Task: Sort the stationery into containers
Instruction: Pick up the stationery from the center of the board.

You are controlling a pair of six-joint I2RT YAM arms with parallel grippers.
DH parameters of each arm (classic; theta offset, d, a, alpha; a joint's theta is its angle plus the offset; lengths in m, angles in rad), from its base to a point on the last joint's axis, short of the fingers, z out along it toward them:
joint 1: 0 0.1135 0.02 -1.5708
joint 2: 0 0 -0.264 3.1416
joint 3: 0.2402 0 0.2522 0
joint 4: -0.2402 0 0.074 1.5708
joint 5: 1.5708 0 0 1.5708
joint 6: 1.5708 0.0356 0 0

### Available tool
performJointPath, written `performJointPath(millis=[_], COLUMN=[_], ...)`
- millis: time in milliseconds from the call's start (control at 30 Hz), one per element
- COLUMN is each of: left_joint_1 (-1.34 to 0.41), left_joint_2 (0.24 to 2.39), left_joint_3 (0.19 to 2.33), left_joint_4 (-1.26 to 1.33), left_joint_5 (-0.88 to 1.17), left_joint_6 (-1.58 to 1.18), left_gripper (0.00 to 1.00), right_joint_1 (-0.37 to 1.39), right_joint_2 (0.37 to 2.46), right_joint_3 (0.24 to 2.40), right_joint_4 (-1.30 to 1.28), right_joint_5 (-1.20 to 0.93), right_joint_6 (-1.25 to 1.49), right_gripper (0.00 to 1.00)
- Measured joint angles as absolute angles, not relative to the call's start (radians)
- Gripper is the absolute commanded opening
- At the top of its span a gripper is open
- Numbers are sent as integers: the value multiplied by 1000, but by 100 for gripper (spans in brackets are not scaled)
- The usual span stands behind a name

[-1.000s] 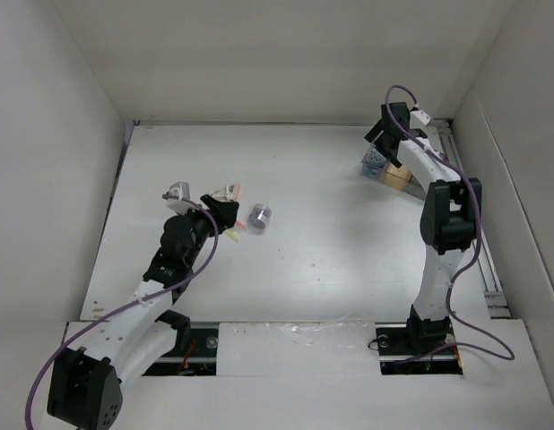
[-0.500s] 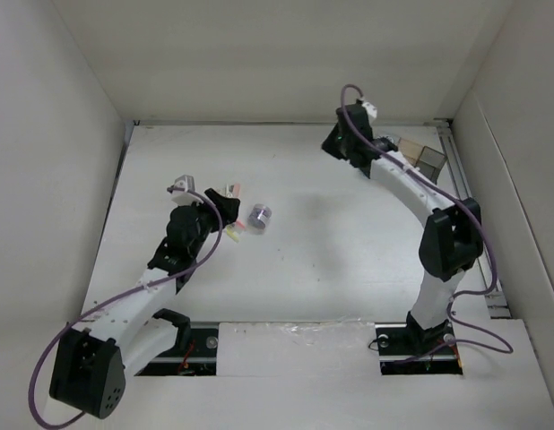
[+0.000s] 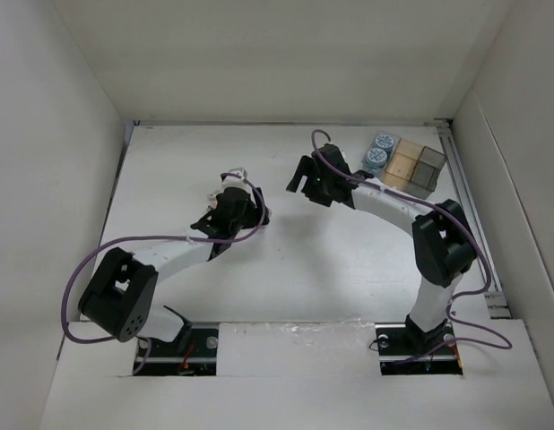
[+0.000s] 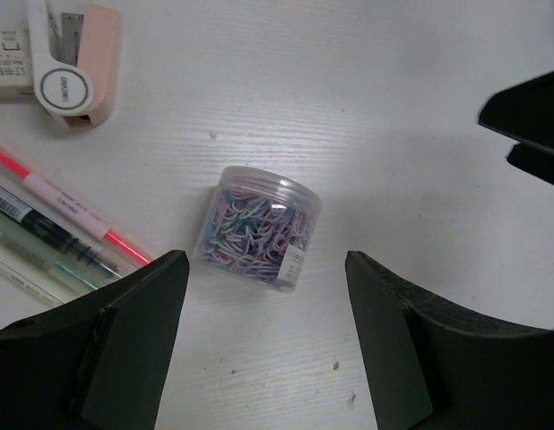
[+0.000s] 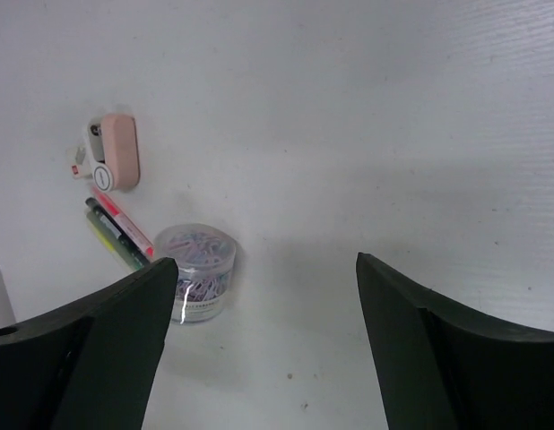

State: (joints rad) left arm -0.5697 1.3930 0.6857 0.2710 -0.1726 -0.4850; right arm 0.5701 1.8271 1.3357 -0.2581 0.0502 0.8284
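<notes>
The left gripper (image 4: 264,273) hangs over the clear cylinder of lavender paper clips (image 4: 259,228), jaws released, not touching it. The cylinder stands on the white bench (image 4: 393,90) left of centre, beside thin pens (image 4: 53,237). The right gripper (image 5: 259,269) has its jaws spread, empty. Two blue dotted rolls (image 3: 378,150) sit in joined square bins (image 3: 416,163) at the far right corner.

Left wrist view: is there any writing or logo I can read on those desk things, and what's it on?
No text can be quoted with certainty.
Pink-and-white stapler: letters in its round badge, too blurred.
White box: black print, too small.
Pink pen: tiny print on its white band, unreadable.
Clear jar of paper clips: side label, unreadable.
</notes>
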Motion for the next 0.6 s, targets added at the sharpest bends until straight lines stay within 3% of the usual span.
performJointPath(millis=[600], left_joint_1=[-563], left_joint_2=[1519], left_joint_3=[754], left_joint_4=[249], left_joint_5=[-211], left_joint_6=[-401], left_gripper=[67], right_joint_1=[499], right_joint_2=[1739], right_joint_3=[1243], right_joint_4=[-170], right_joint_5=[-34], right_joint_6=[853], right_gripper=[93])
